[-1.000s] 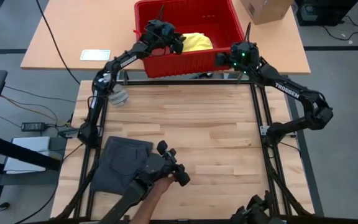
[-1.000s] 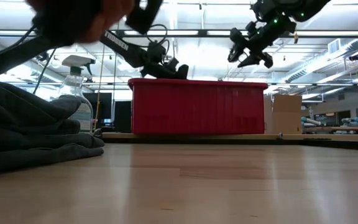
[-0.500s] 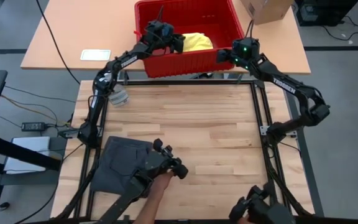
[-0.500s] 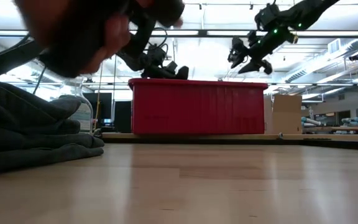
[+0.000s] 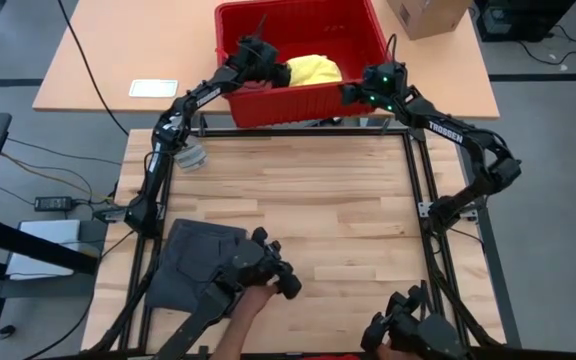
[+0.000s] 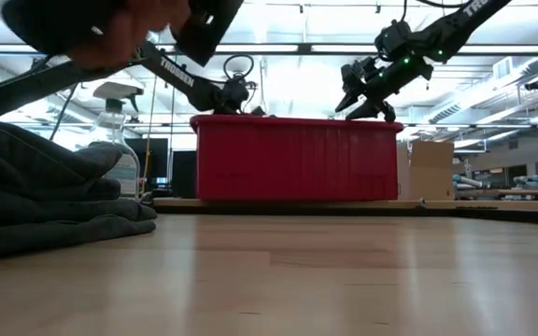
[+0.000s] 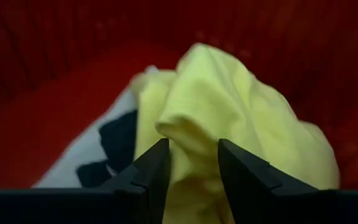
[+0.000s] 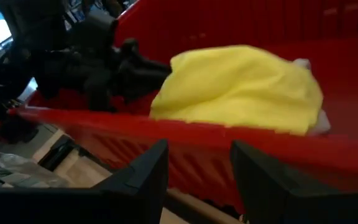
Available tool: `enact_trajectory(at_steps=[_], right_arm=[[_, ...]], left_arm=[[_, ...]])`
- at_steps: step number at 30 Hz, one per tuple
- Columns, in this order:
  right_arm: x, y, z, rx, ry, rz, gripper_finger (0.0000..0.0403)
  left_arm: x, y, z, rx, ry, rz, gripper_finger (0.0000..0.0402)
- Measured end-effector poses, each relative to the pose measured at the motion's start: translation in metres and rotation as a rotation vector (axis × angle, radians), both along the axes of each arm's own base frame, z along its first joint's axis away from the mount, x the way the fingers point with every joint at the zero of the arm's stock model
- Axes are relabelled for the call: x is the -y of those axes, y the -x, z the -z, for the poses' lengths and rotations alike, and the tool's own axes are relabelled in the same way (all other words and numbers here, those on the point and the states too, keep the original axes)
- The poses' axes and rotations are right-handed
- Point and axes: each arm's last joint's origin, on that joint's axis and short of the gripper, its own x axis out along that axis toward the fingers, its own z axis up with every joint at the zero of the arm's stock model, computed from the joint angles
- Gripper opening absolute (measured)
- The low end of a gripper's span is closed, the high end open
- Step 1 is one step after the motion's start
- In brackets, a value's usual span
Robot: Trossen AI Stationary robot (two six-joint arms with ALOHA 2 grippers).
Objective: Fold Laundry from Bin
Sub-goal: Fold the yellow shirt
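One dark grey garment (image 5: 196, 262) lies folded at the desk's (image 5: 348, 200) seven o'clock, while at twelve o'clock in the bin (image 5: 268, 105) the left tool (image 7: 191, 163) straddles the yellow garment (image 7: 229, 118), fingers parted, and the right tool (image 8: 197, 163) hovers open over the rim.

The large red plastic rectangular bin (image 5: 308, 55) with ribbed sides stands upright, its thick rim just ahead of my right fingers (image 8: 148, 174). Inside it a bright yellow soft cloth garment (image 7: 222, 118) lies crumpled in a mound; one bunched fold sits between my left fingers (image 7: 151, 171), which stand apart around it. A white cloth (image 7: 86, 152) and a dark piece (image 7: 120, 134) lie beside that fold. A dark grey garment (image 5: 193, 262) lies folded on the wooden table, well apart from both.
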Motion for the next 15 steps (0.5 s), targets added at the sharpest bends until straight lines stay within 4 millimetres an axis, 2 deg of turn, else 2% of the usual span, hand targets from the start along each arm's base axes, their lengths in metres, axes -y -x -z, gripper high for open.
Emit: enact_trajectory(at_steps=[9,15], right_arm=[[0.002,0.005,-0.002,-0.016,0.026,-0.014,0.0180],[0.001,0.004,-0.002,-0.019,0.033,-0.049,0.0180]], left_arm=[[0.024,-0.005,-0.001,-0.116,0.167,0.248,0.0142],[0.029,0.004,-0.010,-0.171,0.259,0.262,0.0142]])
